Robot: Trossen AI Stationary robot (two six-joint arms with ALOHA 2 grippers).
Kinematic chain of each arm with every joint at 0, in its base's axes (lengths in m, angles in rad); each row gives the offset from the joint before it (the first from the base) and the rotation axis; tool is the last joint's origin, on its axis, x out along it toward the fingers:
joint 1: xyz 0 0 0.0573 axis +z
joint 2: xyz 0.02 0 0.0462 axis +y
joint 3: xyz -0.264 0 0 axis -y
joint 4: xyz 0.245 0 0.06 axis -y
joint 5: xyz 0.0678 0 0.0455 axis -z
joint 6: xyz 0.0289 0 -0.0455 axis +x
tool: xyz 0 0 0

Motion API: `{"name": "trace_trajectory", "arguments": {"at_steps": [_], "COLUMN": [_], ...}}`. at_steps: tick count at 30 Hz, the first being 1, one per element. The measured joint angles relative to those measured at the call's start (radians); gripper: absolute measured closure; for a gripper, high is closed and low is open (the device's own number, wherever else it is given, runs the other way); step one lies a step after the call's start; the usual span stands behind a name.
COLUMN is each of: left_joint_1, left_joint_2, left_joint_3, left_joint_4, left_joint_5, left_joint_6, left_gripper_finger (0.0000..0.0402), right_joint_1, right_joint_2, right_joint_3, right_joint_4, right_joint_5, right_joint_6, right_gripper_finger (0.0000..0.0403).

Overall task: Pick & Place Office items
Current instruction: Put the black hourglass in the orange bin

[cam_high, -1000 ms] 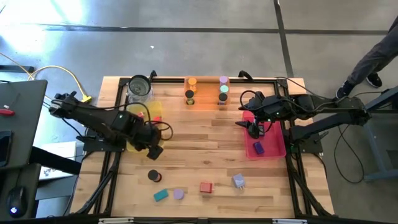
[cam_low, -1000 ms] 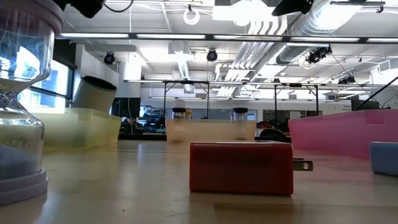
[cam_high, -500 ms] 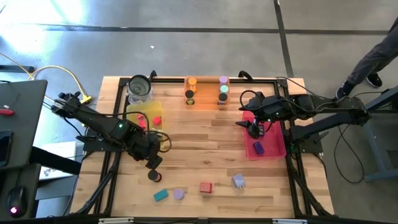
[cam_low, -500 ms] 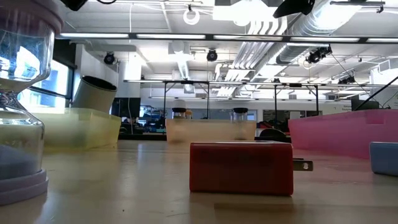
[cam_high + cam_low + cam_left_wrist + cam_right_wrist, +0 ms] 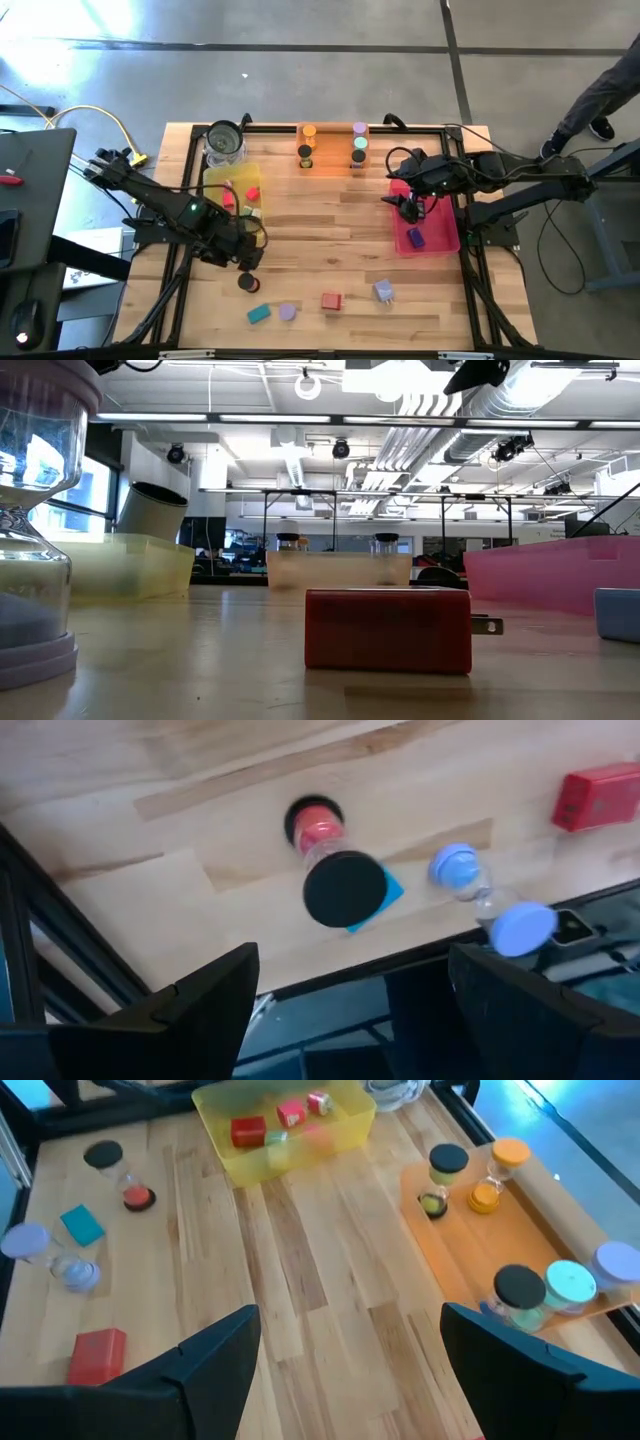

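Note:
My left gripper [image 5: 247, 263] [image 5: 350, 960] is open and hovers well above and a little short of a black-capped sand timer with red sand [image 5: 247, 284] [image 5: 335, 870], which stands on the table near its near edge. Beside that timer are a teal block [image 5: 259, 314], a lavender timer [image 5: 288, 312] [image 5: 490, 905], a red block [image 5: 331, 300] [image 5: 388, 630] and a lavender block [image 5: 383, 291]. My right gripper [image 5: 408, 208] [image 5: 350, 1315] is open and empty, over the pink tray [image 5: 440, 240], where a dark-blue block [image 5: 416, 238] lies.
A yellow tray [image 5: 215, 180] at the far left holds red pieces, with a grey mesh cup [image 5: 224, 141] behind it. An orange tray [image 5: 332, 160] at the far edge carries several capped timers. Bare wood lies in the table's middle. A person's leg [image 5: 600, 90] is past the right edge.
My left gripper has moved from beside the yellow tray toward the table's near edge and now stands well above and a little short of the black-capped timer. Its arm has uncovered the yellow tray. My right arm has kept still.

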Motion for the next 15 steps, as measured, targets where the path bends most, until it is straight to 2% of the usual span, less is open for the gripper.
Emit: {"name": "trace_trajectory", "arguments": {"at_steps": [8, 15], "left_joint_1": [-0.058, -0.063], "left_joint_2": [0.095, 0.171], "left_joint_3": [0.0, 0.0], "left_joint_4": [0.001, 0.011], "left_joint_5": [-0.007, -0.034], "left_joint_6": [-0.048, -0.047], "left_gripper_finger": [0.0088, 0.0088], "right_joint_1": [0.0, 0.0], "right_joint_2": [0.0, 0.0], "right_joint_3": [0.0, 0.0], "right_joint_4": [-0.011, -0.011], "right_joint_5": [0.0, 0.0], "right_joint_6": [0.006, 0.049], "right_gripper_finger": [0.0103, 0.0103]}}
